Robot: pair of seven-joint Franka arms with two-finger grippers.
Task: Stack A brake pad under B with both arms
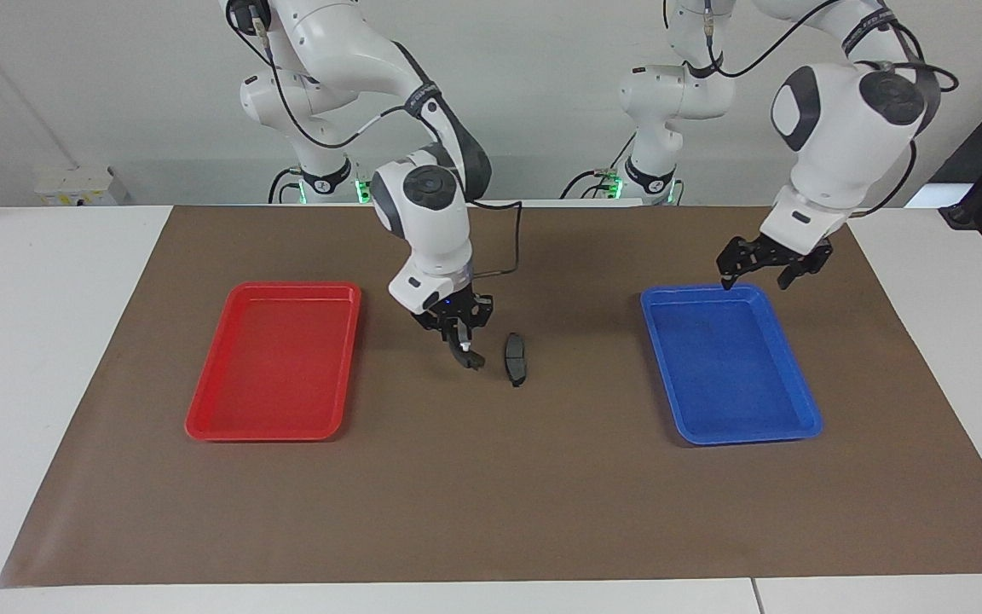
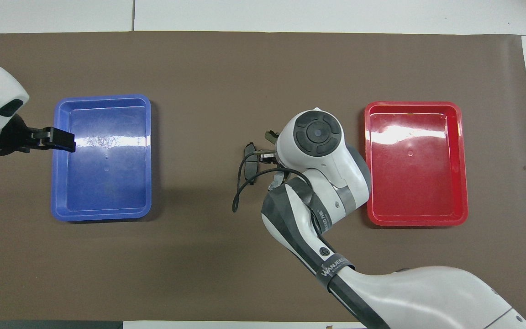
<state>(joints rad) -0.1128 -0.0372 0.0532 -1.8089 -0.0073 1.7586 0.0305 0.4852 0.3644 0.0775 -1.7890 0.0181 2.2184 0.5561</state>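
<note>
My right gripper, clamped on B, hung mid-frame just beside A brake pad, flat on the brown mat. My left gripper, spread wide and empty, waited over the blue tray rim, upper right. Placing step, I'd say; next, shift B over A brake pad and lower.

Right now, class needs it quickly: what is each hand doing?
Left hand: open, empty, over the blue tray's rim.
Right hand: shut on the brake shoe, beside the brake pad.

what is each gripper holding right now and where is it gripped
The right gripper is shut on the curved brake shoe, held near its middle, beside the flat pad. The left gripper holds nothing, open over the blue tray.
</note>
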